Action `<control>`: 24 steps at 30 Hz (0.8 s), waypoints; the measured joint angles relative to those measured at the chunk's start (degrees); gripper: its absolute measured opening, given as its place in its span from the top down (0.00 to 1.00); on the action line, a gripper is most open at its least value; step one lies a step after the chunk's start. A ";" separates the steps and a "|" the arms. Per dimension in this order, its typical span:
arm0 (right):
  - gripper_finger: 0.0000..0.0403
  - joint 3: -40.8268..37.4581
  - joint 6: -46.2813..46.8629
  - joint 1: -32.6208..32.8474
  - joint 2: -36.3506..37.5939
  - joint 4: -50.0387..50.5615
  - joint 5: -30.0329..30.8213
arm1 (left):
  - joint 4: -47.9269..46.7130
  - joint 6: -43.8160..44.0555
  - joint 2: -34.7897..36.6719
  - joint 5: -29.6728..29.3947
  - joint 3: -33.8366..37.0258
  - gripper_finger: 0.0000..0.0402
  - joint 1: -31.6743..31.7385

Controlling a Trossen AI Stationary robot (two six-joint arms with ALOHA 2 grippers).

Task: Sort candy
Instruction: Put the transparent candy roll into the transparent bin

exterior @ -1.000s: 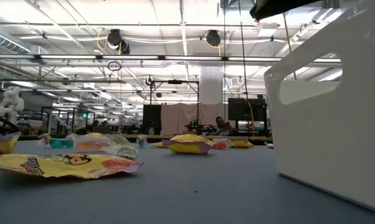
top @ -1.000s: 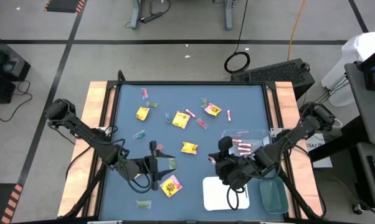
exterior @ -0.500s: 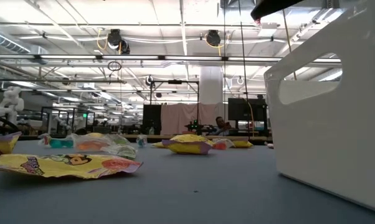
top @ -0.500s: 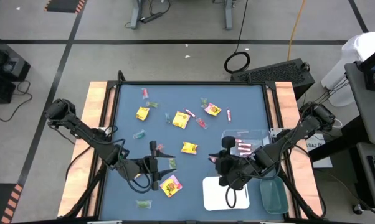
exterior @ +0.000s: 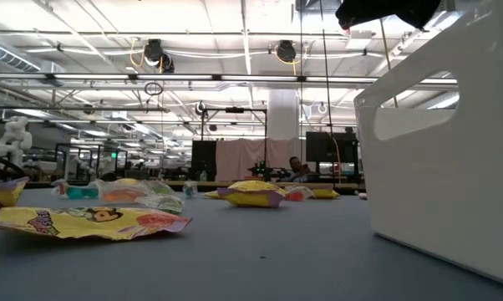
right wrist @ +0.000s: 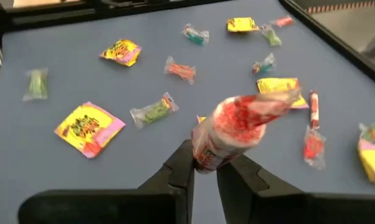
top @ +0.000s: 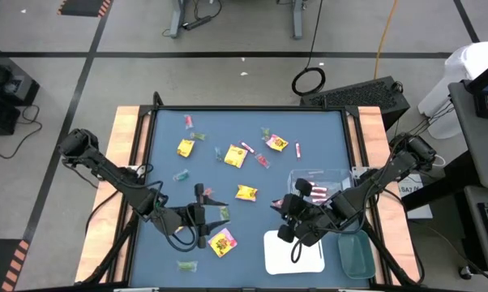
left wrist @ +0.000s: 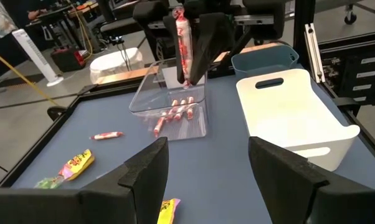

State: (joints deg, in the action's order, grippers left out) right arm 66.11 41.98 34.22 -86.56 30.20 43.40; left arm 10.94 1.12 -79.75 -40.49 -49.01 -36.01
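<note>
R gripper sits low centre in the right wrist view, fingers pinched on one end of a thin pink-red wrapped candy stick; the rest of the stick juts out free past the tips. In the left wrist view the same stick hangs upright at top centre, above the clear plastic rectangular tray, which already holds a few like sticks. In the high view the R gripper is right of centre, beside that tray's left edge.

L gripper is at bottom centre of its own view, fingers spread w/ nothing between them; in the high view it waits lower left of centre.

Rest of the candy is scattered on the blue table top, mostly upper centre of the high view: yellow square packets, small green wrapped pieces. One yellow packet lies low centre, near the L gripper. White handled bin and green-tinted tray sit lower right.

Handling, as judgement: stick looks v. light, fairly stiff in the body, w/ slick crinkly wrapper and soft twisted ends. An end pinch may let it swing or slip; mid-body grip is prob. steadier. Light squeeze should do, since pressed candy could crack. Yellow packets look flat and floppy; best taken by an edge.
</note>
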 joint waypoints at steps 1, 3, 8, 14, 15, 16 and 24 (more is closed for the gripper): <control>0.89 0.00 0.71 0.00 0.00 0.01 0.00 | -0.01 -0.07 0.00 0.00 0.00 0.44 0.00; 0.89 0.00 0.63 0.00 0.00 0.03 0.00 | 0.00 -0.43 0.00 0.00 0.00 0.44 0.00; 0.89 0.00 -2.01 -0.01 0.07 4.27 0.03 | 0.00 -0.50 0.00 0.02 0.00 0.44 0.68; 0.89 0.02 4.91 -1.20 1.87 21.51 -0.47 | -0.08 -0.37 0.00 0.03 0.00 0.44 2.31; 0.89 0.02 6.37 -1.29 2.23 24.49 -0.42 | -0.17 -0.35 0.00 0.04 0.00 0.44 2.55; 0.89 0.02 7.66 -1.47 2.70 27.17 -0.46 | -0.25 -0.34 0.00 0.04 0.00 0.44 2.78; 0.89 -0.04 13.31 -1.62 3.82 43.00 -5.32 | -1.01 0.12 0.00 2.63 0.00 0.44 3.69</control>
State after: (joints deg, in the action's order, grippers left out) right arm 66.07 55.29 32.60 -82.74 73.20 38.08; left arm 9.93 1.23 -79.75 -37.86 -49.01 -32.32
